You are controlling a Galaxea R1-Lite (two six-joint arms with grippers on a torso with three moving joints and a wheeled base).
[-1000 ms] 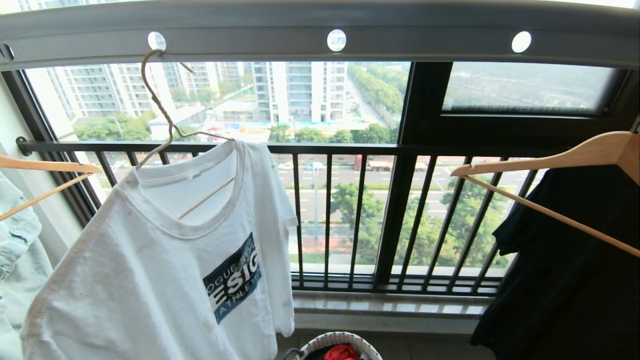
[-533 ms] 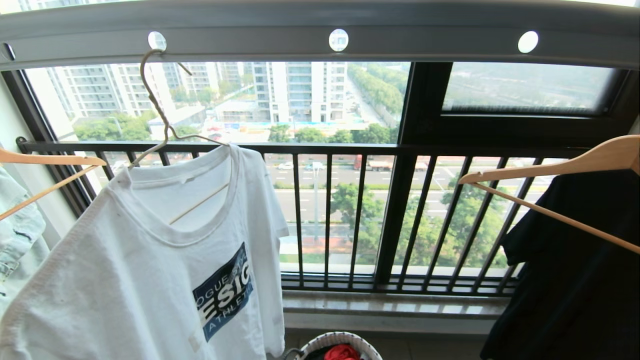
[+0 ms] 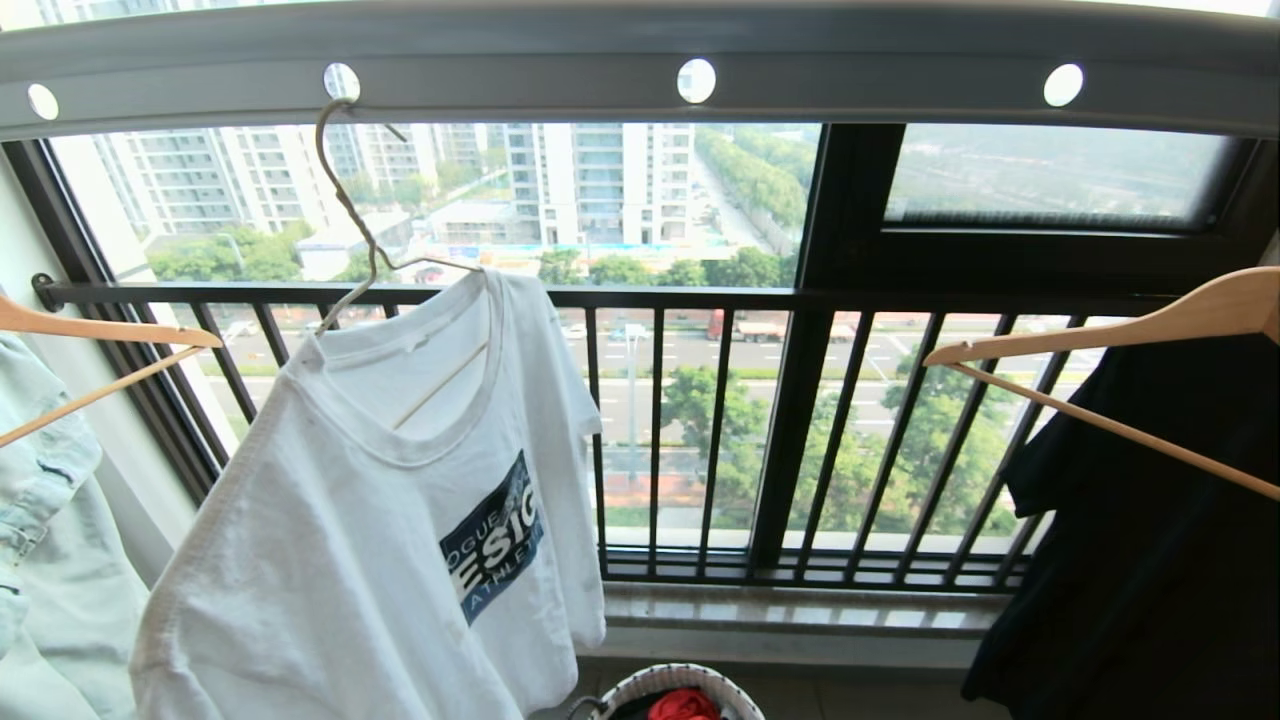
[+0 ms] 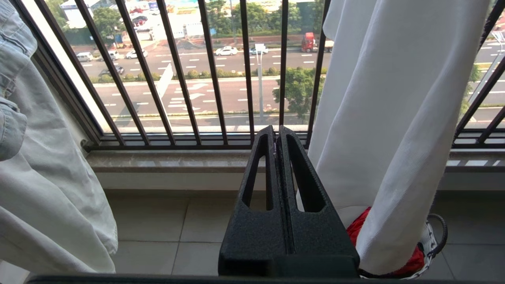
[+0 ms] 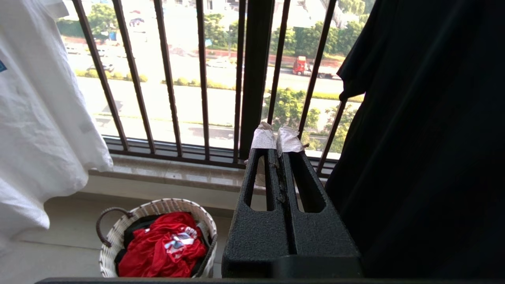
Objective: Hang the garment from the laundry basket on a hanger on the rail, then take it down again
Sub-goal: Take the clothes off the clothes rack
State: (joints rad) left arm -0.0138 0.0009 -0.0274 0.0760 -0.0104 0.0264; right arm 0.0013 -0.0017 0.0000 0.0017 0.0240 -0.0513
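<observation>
White cotton T-shirt (image 3: pixel 380 560) with a navy-and-white lettered logo print on its chest hangs on a thin cream wire hanger (image 3: pixel 375 265) with a long twisted neck, whose hook sits in one of the round holes of the wide grey metal overhead rail (image 3: pixel 640 70). The shirt tilts, its far shoulder higher than its near one, and its hem drops toward the small round white-and-black woven laundry basket (image 5: pixel 118 236) standing on the tiled floor (image 4: pixel 158 228) below the stone sill. A crumpled red cloth (image 5: pixel 163 246) lies in the basket, and seen from the left wrist the white fabric falls in front of the basket's rim. Behind runs a black balcony railing (image 3: pixel 700 440) of vertical bars. To the robot's left a pale denim garment (image 3: pixel 50 560) hangs on a thick wooden hanger (image 3: pixel 100 340); to its right a black shirt (image 3: pixel 1150 540) hangs on another thick wooden hanger (image 3: pixel 1120 340). Neither arm shows in the head view. The left tool (image 4: pixel 276 132) has its black fingers pressed together on nothing, pointing at the railing just beside the white shirt's edge. The right tool (image 5: pixel 276 138), its tips wrapped in white tape, is likewise pressed together and empty, between the basket and the black shirt.
</observation>
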